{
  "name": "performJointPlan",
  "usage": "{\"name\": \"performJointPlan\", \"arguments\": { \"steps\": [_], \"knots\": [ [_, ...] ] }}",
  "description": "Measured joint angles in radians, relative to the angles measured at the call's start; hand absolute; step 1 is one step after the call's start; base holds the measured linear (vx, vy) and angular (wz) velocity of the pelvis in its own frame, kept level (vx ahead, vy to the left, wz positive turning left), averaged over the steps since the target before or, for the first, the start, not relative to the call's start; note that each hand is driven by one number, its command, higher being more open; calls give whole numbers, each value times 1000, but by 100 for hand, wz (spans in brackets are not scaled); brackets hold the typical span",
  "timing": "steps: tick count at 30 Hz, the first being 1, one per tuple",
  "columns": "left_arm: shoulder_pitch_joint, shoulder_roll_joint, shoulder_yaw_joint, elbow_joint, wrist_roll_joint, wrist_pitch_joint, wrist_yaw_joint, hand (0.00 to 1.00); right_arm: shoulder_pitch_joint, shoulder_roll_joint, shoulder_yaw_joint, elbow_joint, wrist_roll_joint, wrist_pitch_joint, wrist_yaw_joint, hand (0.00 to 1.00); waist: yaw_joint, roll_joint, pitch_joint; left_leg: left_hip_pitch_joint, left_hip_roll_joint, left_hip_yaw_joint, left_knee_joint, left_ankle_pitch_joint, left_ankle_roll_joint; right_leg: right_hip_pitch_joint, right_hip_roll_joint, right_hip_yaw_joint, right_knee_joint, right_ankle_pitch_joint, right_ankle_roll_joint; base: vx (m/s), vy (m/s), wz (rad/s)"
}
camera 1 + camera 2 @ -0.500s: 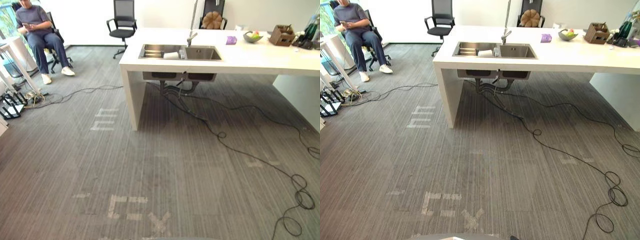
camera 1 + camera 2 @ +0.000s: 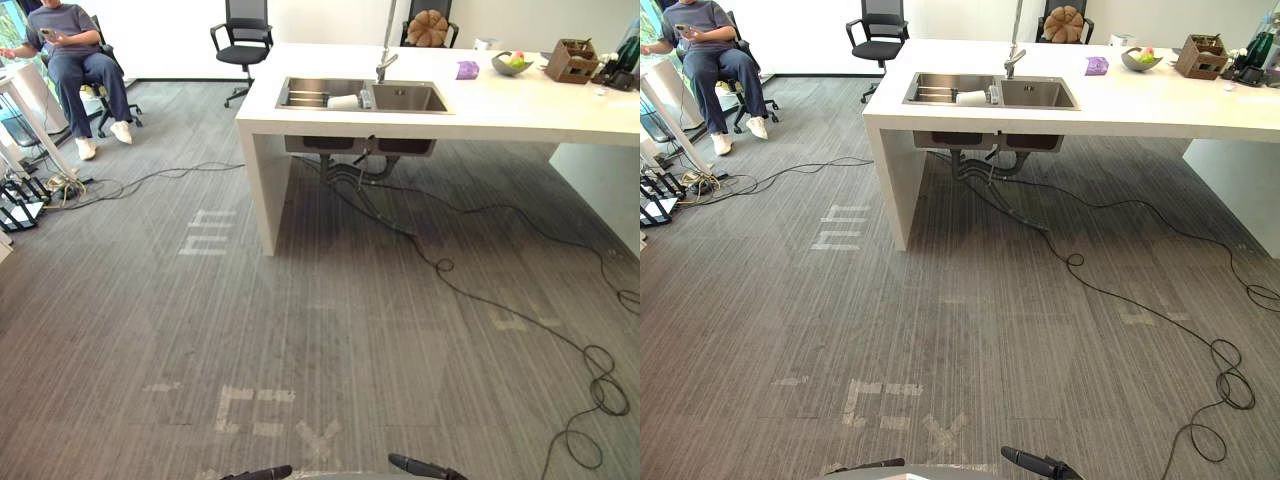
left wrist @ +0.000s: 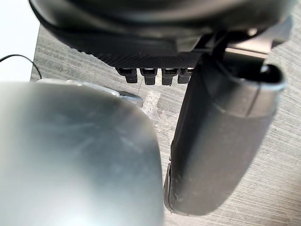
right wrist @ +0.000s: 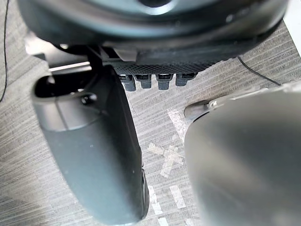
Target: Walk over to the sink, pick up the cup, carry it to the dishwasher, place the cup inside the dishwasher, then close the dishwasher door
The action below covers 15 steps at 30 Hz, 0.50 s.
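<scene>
Nearest to us, both hands hang low over the grey carpet point(image 2: 330, 330). The left hand point(image 3: 221, 141) has its fingers relaxed and its thumb standing free, with nothing in it. The right hand point(image 4: 94, 155) is the same, slack and empty. Pale tape marks point(image 2: 255, 410) lie on the carpet just ahead.

Farther on, black cables point(image 2: 440, 268) trail across the floor from under the white counter point(image 2: 500, 115). We judge they are worth stepping round on the walk.

The sink point(image 2: 405, 98) is set in the counter's near-left part and has two basins. The cup point(image 2: 343, 101) is in the left basin, close against the divider. It is white and seems to lie on its side, though it is too small for us to be sure. The faucet point(image 2: 385, 65) rises just behind it.

We expect the cup to be light and stiff, perhaps slick if the basin is wet, and easily tipped or dented. We would close round its body, thumb on one side and fingers opposite, and squeeze gently.

A bowl point(image 2: 508, 68) and a wooden box point(image 2: 570, 62) stand far right on the counter. A seated person point(image 2: 80, 55) is at far left, beside an office chair point(image 2: 240, 45).
</scene>
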Motion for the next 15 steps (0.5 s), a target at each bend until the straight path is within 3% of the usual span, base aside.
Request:
{"name": "performJointPlan", "arguments": {
  "steps": [4,15],
  "knots": [
    [2,-2,-4,-4,0,-49,69,100,-1,0,18,-4,4,-1,0,100,1,-10,19,15,-1,0,-1,-2,-3,16,-3,-12,0,-3,7,-22,-7,1],
    [31,-7,2,-7,-14,-62,152,100,11,-4,62,-6,31,-77,43,100,3,-12,22,16,-2,-7,-1,-1,-2,18,-7,-53,0,-2,7,-34,-21,2]
  ]
}}
